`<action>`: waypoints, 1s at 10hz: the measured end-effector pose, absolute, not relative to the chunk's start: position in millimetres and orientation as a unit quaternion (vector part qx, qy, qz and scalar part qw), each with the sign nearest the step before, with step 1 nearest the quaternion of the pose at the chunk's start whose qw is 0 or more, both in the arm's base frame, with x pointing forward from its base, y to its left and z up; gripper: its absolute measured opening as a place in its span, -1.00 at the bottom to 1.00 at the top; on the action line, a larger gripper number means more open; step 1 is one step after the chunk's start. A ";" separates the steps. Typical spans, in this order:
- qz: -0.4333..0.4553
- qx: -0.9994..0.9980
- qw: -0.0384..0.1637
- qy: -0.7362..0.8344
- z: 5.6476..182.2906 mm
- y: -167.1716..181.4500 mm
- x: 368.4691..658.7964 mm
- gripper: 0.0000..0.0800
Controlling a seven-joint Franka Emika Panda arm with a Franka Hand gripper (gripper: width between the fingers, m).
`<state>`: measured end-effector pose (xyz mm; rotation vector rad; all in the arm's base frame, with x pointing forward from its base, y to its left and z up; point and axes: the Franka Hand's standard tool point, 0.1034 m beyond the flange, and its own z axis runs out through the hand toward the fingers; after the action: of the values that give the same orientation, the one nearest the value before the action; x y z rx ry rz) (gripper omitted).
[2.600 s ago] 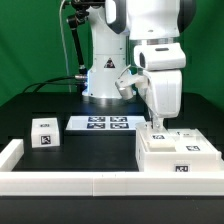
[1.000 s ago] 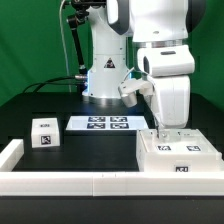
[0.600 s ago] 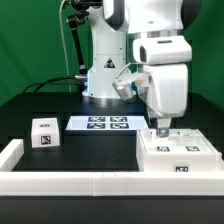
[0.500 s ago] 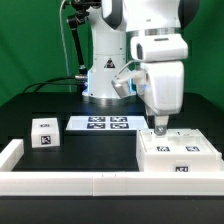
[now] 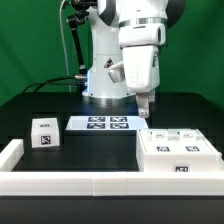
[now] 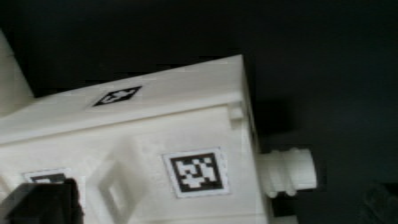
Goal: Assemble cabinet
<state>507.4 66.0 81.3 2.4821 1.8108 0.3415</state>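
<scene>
**Gripper (image 5: 146,112) hangs over the cabinet, apart from it**

The cabinet (image 5: 178,155) is a low white box. It sits on the black counter (image 5: 40,100) at the exterior view's right, close behind the white front rail (image 5: 70,183). Square black-and-white tags show on its top and on its front face. The wrist view looks down on one corner of the cabinet (image 6: 143,130), with three tags in sight and a short round peg (image 6: 294,170) sticking out of its side.

The gripper is above the cabinet's rear edge and does not touch it. It is seen edge-on, but its jaws stand wide apart.

The marker board (image 5: 100,124) lies flat on the counter toward the exterior view's left. Further left stands a small block (image 5: 42,133), one tag facing forward, well apart from the cabinet.
</scene>
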 end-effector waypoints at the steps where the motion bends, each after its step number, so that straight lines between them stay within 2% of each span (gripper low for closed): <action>1: 0.116 0.802 0.021 0.585 77.4 75.8 499.8 0.99; 6: 0.118 0.817 0.017 0.564 75.9 76.7 498.8 0.99; 10: 0.147 0.927 -0.018 0.344 70.9 75.4 482.7 0.99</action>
<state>482.7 75.4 70.9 2.9470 1.0919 0.4680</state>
